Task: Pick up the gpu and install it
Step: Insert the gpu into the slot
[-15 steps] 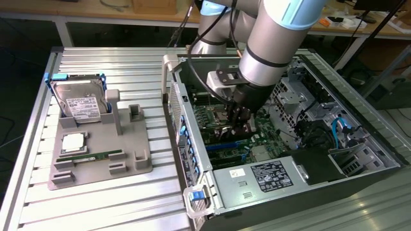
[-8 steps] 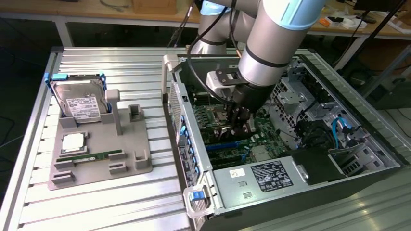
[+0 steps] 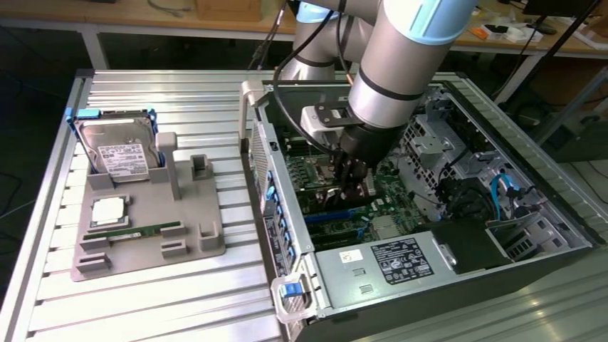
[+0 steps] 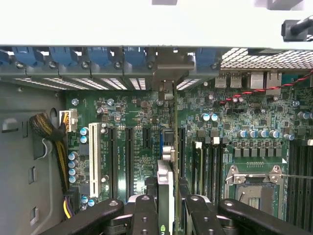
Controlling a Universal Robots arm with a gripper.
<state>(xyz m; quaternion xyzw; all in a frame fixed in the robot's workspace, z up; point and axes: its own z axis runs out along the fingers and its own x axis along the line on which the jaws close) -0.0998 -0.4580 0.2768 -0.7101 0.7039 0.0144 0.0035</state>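
The gpu [image 4: 166,183] shows edge-on in the wrist view, a thin card standing upright over the motherboard's [image 4: 132,122] black expansion slots. Its silver end bracket [image 4: 168,73] reaches the case's rear slot openings. My gripper [image 4: 168,215] is shut on the card, with a black finger [image 4: 145,213] on either side of it. In the exterior view the gripper [image 3: 349,182] is lowered deep inside the open computer case [image 3: 285,235], just above the motherboard, and the arm hides most of the card.
A grey fixture tray [image 3: 190,249] at the exterior view's left holds a hard drive [image 3: 119,153], a CPU [image 3: 107,211] and a RAM stick [image 3: 142,231]. Inside the case are the power supply [image 3: 394,260], a white slot [image 4: 91,152], the CPU socket [image 4: 254,186] and cables [image 4: 54,142].
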